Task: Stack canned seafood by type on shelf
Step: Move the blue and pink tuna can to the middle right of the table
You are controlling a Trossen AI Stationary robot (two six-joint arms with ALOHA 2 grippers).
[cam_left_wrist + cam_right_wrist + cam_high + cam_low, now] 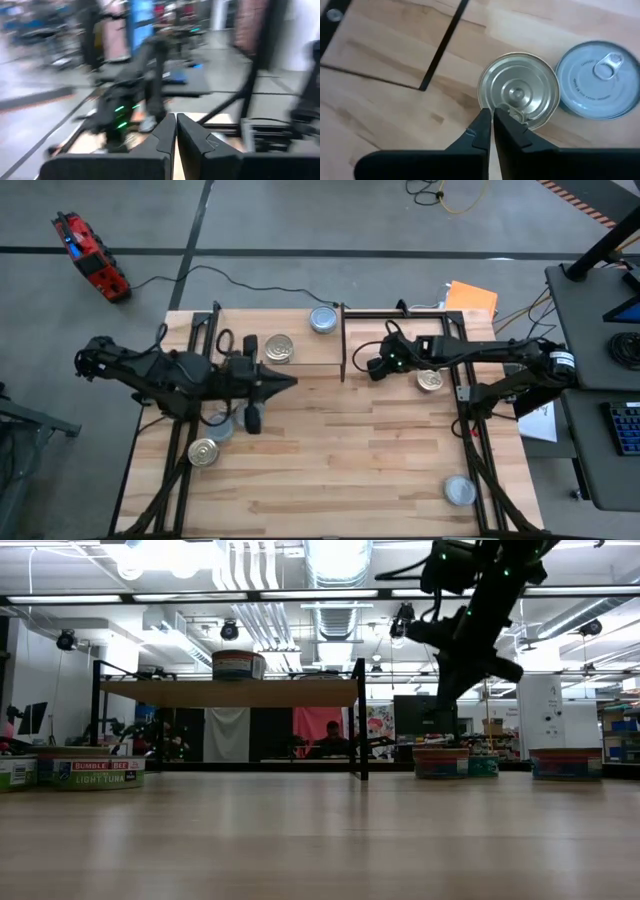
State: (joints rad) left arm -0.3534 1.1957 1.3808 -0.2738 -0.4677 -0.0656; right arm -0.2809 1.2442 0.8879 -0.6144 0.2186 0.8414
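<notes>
Our right end effector [491, 116], fingers together and empty, hovers over the round golden-lidded tin [519, 91] at the high view's right of centre. We should open, centre and descend squarely. The left end effector [176, 126], also closed, is moving left of centre.

Dark jointed arms [160, 370], green lights, black cables
</notes>
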